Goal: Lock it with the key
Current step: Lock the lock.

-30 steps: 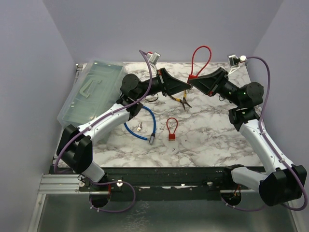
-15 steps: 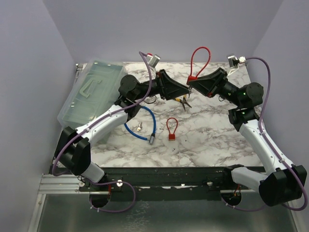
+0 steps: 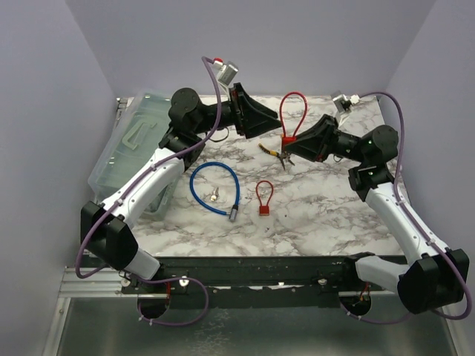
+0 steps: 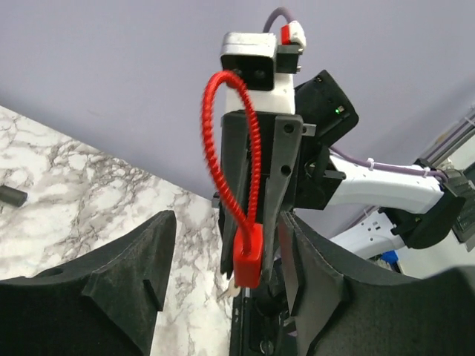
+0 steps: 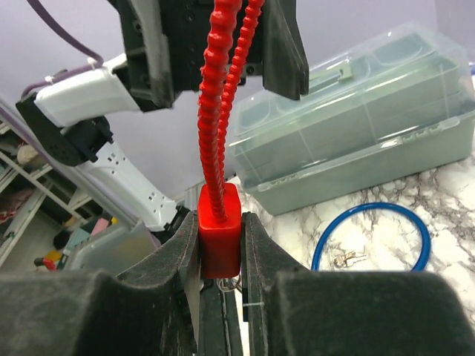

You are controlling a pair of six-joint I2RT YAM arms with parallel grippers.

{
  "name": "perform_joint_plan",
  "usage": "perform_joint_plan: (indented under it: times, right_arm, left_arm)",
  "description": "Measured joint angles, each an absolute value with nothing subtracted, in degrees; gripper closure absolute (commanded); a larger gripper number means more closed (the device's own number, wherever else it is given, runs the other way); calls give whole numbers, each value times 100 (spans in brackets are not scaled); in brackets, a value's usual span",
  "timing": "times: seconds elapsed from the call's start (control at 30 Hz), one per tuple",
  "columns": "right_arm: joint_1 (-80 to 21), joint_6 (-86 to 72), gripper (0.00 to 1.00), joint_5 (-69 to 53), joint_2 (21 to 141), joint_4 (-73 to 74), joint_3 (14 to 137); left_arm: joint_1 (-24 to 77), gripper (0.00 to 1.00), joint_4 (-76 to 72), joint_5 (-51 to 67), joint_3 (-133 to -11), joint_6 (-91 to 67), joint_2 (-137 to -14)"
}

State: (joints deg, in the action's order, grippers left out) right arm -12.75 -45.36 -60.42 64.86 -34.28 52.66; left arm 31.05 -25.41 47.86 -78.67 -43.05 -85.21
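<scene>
Pinched tight between the right fingers [image 3: 292, 145]: the body of the big red lock [image 5: 220, 236]. Held up in the air over the far middle of the surface [image 3: 334, 208], not resting on anything. Stood up tall, with the long bumpy loop [image 3: 294, 104] going straight up and the body at the bottom. Hung just under the body: a small shiny thing [image 5: 227, 285], maybe the key, but too small to tell for sure.

Spread wide and holding nothing: the left fingers [image 3: 269, 123]. Hovered just beside the big red lock, on its left and a little higher, not touching. Pointed right at the lock, with the loop showing in the gap in the left wrist view.

Lay on the surface, well apart from both arms: a blue lock [image 3: 215, 185] with little keys [image 3: 214, 195] inside its ring, a small red lock [image 3: 263, 196] and some pliers [image 3: 278, 153].

Seemed to matter most for the next move: the bottom of the body, where a key would go in. Faced down, away from the loop. Would likely need the left fingers to come lower and close in from the left, being free and near, with the right fingers busy holding the lock steady.
</scene>
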Motion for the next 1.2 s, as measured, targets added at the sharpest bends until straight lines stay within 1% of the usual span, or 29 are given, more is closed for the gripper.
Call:
perform_joint_plan:
  times: [0.17, 0.4, 0.57, 0.67, 0.73, 0.77, 0.87, 0.93, 0.97, 1.0, 1.03, 1.13, 1.2]
  right_arm:
    - [-1273, -4469, 99, -6296, 6613, -3339, 5242]
    - [-1275, -4394, 100, -6414, 6646, -3330, 5240]
    - [-1275, -4383, 100, -6434, 6646, -3315, 5229]
    - [-1291, -4359, 100, -6438, 6646, -3288, 5175]
    - [-1306, -4340, 99, -6440, 6646, -3260, 5133]
    - [-1306, -4338, 98, -6440, 6643, -3240, 5116]
    - [-1306, -4327, 84, -6447, 6643, -3197, 5103]
    - [-1306, -4313, 66, -6455, 6643, -3166, 5103]
    - [-1306, -4305, 54, -6458, 6643, -3155, 5103]
    - [-1306, -4307, 45, -6460, 6643, -3142, 5103]
    - [-1306, -4320, 41, -6475, 6643, -3120, 5105]
    - [-1308, -4294, 40, -6541, 6643, -3028, 5140]
    - [-1308, -4274, 42, -6615, 6646, -2961, 5181]
  left_arm:
    - [3260, 38, -2274, 4904, -8189, -4206, -8702]
    - [3583, 42, -2043, 4945, -8202, -4141, -8912]
    - [3651, 53, -1922, 4945, -8342, -4106, -9096]
    - [3651, 66, -1870, 4943, -8401, -4104, -9120]
    - [3656, 77, -1846, 4945, -8436, -4099, -9122]
    - [3664, 84, -1828, 4947, -8462, -4099, -9133]
    - [3688, 100, -1824, 4960, -8493, -4117, -9161]
    - [3688, 100, -1815, 4998, -8508, -4123, -9177]
    - [3688, 100, -1815, 5019, -8517, -4125, -9185]
    - [3688, 100, -1802, 5052, -8530, -4132, -9196]
    - [3688, 100, -1793, 5078, -8541, -4132, -9207]
    - [3688, 100, -1754, 5214, -8547, -4134, -9240]
    - [3688, 100, -1739, 5308, -8547, -4150, -9264]
